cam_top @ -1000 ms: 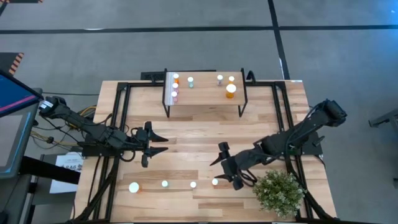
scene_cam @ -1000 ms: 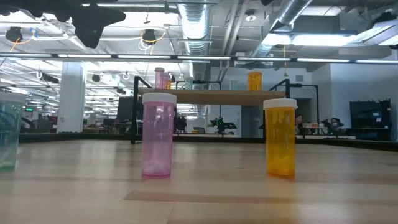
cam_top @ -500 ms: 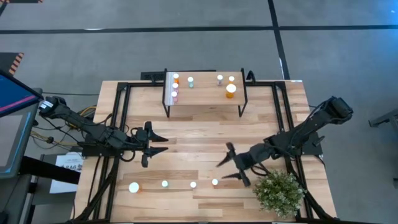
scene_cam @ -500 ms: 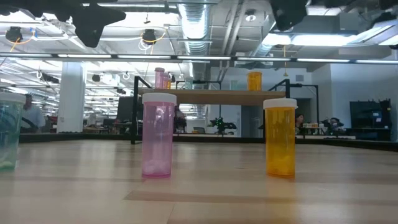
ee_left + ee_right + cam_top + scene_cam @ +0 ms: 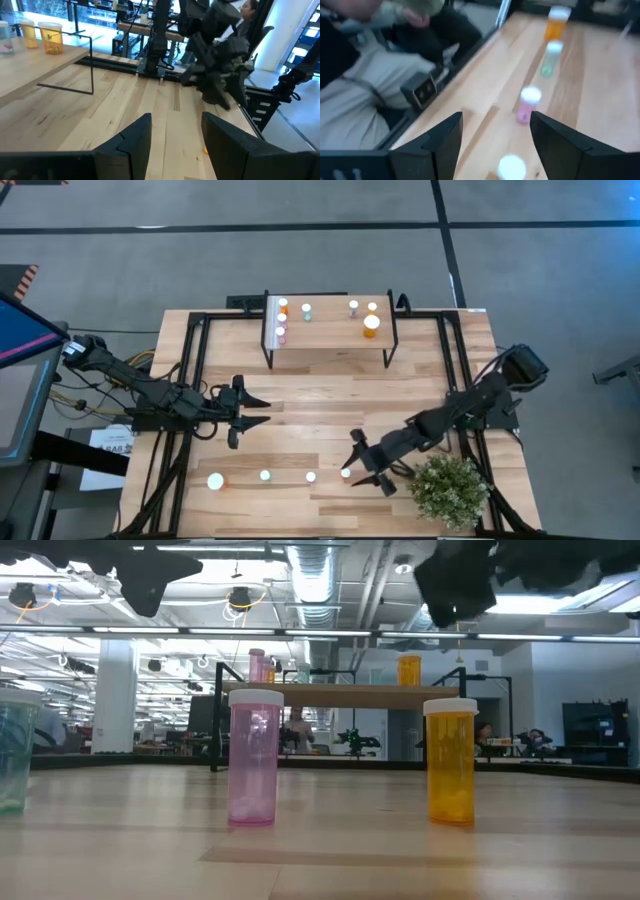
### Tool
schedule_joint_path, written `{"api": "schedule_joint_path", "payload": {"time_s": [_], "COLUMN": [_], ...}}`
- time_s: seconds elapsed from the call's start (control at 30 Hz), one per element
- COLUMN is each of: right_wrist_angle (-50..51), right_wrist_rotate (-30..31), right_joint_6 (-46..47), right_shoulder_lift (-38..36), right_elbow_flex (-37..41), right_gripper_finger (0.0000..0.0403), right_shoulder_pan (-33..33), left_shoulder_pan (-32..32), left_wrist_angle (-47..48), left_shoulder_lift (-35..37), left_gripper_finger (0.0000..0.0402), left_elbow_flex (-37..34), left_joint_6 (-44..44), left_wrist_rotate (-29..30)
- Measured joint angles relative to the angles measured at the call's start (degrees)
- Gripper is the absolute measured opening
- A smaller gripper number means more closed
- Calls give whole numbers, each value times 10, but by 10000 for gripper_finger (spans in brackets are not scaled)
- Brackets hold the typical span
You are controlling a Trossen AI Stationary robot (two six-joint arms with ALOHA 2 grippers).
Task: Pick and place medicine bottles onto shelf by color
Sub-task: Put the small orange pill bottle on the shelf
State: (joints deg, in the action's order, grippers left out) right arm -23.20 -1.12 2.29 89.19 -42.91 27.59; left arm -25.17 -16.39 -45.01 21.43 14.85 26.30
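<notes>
Four white-capped medicine bottles stand in a row on their bases near the table's near edge: a larger orange one [image 5: 215, 480], a green one [image 5: 265, 475], a pink one [image 5: 311, 476] and a small orange one [image 5: 346, 473]. In the low view the pink one [image 5: 253, 755] and the small orange one [image 5: 450, 760] stand upright. The shelf [image 5: 328, 340] at the far side carries several bottles. My right gripper [image 5: 358, 465] is open above the small orange bottle, whose cap [image 5: 511, 167] shows between the fingers; it touches nothing. My left gripper [image 5: 258, 412] is open and empty at mid-left.
A green potted plant [image 5: 448, 490] stands just on the near side of my right arm near the near edge. The shelf's black legs [image 5: 268, 355] and black frame rails [image 5: 190, 380] run along the table. Bare wood lies between the shelf and the bottle row.
My right gripper has gone toward the table's near edge and come down over the small orange bottle, staying open. The bottles have not moved.
</notes>
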Motion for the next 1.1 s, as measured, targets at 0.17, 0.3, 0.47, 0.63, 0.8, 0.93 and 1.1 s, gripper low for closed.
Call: {"api": "schedule_joint_path", "payload": {"time_s": [0.17,0.3,0.47,0.63,0.8,0.93,1.1], "right_wrist_angle": [107,162,202,216,223,230,229], "right_wrist_rotate": [-5,-5,-5,-5,-5,-5,-5], "right_joint_6": [7,7,8,14,20,24,24], "right_shoulder_lift": [42,62,84,107,114,114,114], "right_elbow_flex": [-57,-89,-108,-119,-119,-119,-119], "right_gripper_finger": [255,255,255,255,255,254,229], "right_shoulder_pan": [-10,-14,-14,-15,-21,-26,-26], "left_shoulder_pan": [0,0,0,0,0,0,0], "left_wrist_angle": [0,2,2,2,0,1,2], "left_shoulder_lift": [0,0,0,0,0,0,0], "left_gripper_finger": [160,160,160,160,160,160,160], "left_elbow_flex": [0,0,0,0,0,0,0], "left_joint_6": [0,0,0,0,0,0,0], "left_wrist_rotate": [0,0,0,0,0,0,0]}}
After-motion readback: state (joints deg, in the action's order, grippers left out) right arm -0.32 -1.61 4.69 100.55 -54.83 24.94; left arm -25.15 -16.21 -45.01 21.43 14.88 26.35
